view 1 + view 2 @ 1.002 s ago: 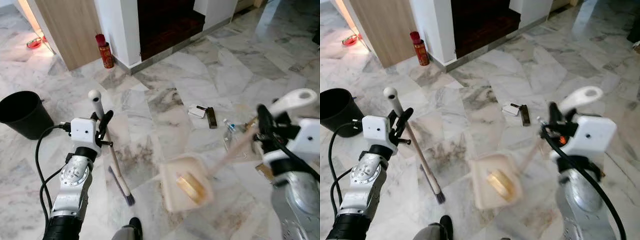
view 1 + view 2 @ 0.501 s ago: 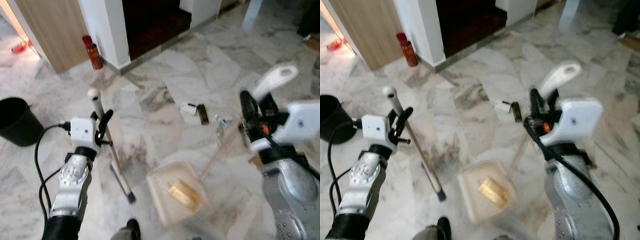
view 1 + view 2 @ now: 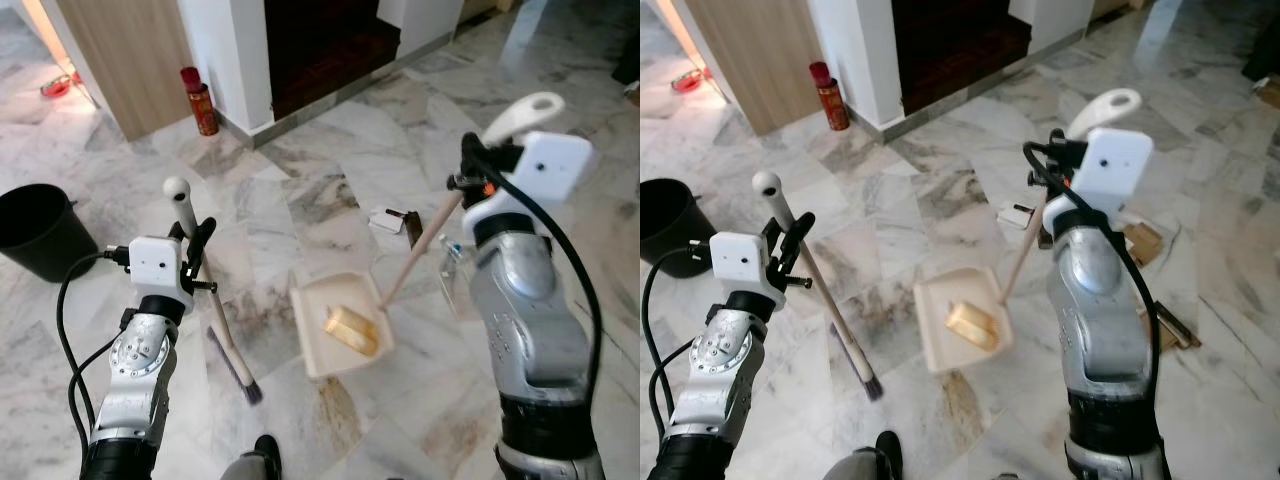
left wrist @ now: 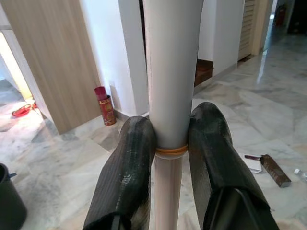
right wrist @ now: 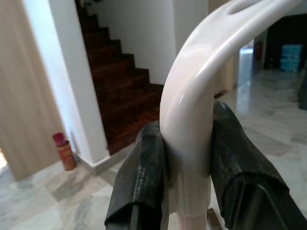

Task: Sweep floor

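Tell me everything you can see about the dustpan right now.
The dustpan is cream, plastic-looking, a shallow square tray with raised walls on a long pale handle that ends in a white loop grip. The right claw is shut on that grip, its fingers pressing either side. The handle slants down from the claw to the tray, which sits tilted low over the marble floor; whether it touches the floor is unclear. A yellowish block lies inside. The broom stands apart on the robot's left.
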